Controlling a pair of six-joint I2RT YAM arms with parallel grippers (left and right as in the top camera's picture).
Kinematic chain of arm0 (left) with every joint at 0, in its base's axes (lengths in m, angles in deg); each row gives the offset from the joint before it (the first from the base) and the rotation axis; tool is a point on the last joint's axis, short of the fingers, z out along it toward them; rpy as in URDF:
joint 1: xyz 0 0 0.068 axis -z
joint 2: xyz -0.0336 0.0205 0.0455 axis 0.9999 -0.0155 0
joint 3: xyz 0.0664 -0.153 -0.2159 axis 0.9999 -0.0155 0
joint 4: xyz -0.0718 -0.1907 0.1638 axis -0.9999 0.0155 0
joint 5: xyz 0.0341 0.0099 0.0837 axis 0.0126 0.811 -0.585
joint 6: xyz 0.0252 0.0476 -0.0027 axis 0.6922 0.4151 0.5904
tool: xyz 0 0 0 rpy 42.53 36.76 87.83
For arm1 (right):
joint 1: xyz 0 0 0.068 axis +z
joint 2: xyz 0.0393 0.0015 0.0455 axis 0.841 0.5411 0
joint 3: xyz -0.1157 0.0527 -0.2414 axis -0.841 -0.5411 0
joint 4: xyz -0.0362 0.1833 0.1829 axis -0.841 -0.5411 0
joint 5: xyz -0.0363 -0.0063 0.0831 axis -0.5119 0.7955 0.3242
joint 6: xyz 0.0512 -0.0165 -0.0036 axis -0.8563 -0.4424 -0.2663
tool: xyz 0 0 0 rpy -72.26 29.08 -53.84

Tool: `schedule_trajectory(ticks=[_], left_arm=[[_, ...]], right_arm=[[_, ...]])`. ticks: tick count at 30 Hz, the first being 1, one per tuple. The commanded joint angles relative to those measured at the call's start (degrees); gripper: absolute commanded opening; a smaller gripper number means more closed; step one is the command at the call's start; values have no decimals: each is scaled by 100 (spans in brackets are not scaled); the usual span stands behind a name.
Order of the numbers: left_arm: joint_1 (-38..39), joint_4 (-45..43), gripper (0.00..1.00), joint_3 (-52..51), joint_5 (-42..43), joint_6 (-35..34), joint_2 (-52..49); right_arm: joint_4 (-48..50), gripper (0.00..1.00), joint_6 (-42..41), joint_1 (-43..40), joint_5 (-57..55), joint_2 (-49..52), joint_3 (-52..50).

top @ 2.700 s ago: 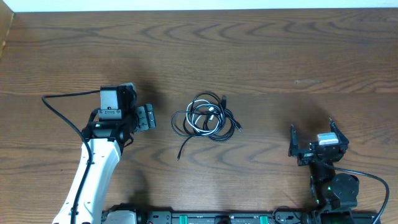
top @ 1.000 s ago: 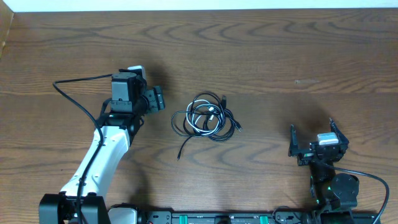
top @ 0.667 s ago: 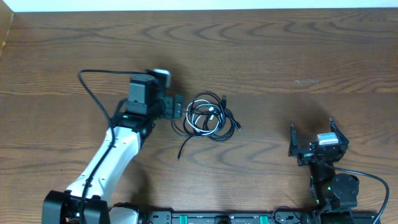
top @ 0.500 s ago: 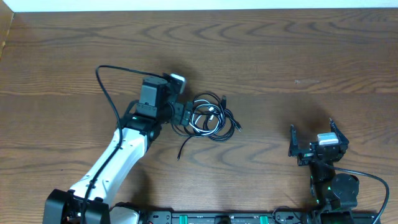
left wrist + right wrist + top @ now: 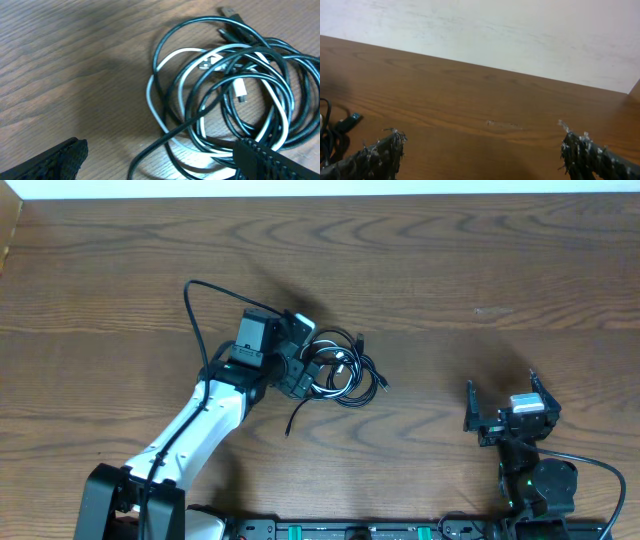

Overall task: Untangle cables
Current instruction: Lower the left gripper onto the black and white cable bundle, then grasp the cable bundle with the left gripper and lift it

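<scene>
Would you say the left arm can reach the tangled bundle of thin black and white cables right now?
Probably yes: the left gripper hovers open at the edge of the tangled bundle of black and white cables, which lies uncovered on the wooden table.

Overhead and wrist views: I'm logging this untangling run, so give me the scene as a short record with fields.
surface: brown wooden table
cables: tangled coil of thin black cords and one white cord, lying mid-table
left end effector: open, over the coil's left part, nothing gripped; contact cannot be told
right end effector: open, empty, well apart from the coil, at the table's right front
task state: coil not yet pulled apart
</scene>
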Motion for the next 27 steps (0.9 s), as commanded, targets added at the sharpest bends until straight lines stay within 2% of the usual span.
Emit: schedule_trajectory(ticks=[1,9,18,23,27], left_arm=[[168,105,98,98,264,448,-76],[551,17,98,98,251,957,-496],[549,-201,98,98,201,957,-680],[549,-385,98,98,-372,955,-1040],[549,-669,98,98,-520,955,-1307]], right_arm=[[-24,99,-63,-26,-66,-37,-7],[-24,99,-61,-26,-66,-37,-7],[-24,99,-63,-26,-66,-37,-7],[-24,99,-63,-26,-66,-37,-7],[-24,99,-63,-26,-66,-37,-7]])
